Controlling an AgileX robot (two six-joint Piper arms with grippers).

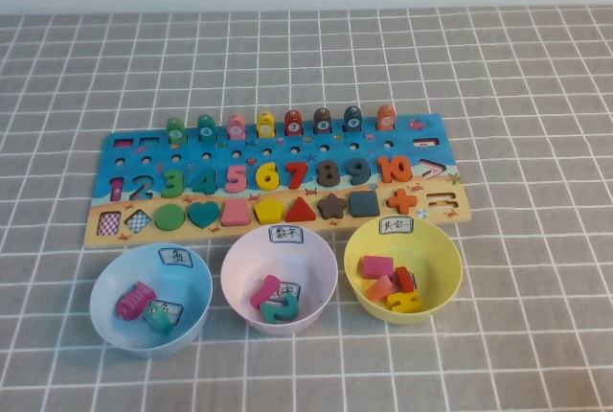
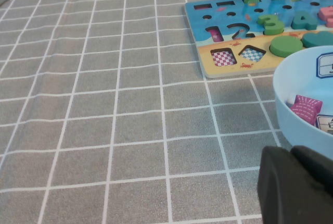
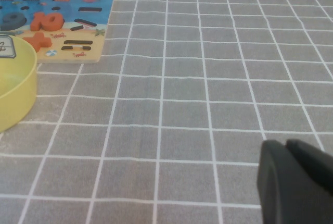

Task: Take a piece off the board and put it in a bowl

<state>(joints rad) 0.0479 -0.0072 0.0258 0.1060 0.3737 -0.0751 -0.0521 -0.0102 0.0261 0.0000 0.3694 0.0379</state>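
- The right gripper is seen only in its own wrist view, low over the grey checked cloth and well apart from the bowls. Its pincer is closed and nothing is held in it.
- The left gripper is placed on the other side, just beside the light blue bowl. It is closed.
- The bright red minus bar is found lying in the yellow bowl, between a larger pinkish-red rectangle and a yellow piece. It touches its neighbours.
- The placing is therefore judged as done, and only the parking of the arms appears to be left.
- For this step, both arms should be kept low and away from the bowl rims, because a light plastic bowl is probably pushed easily on cloth.
- The pink bowl in the middle should not be disturbed either.
- Farther away, the puzzle board lies flat, with empty narrow slots at its right end. The orange plus sign is seated there and should be left.
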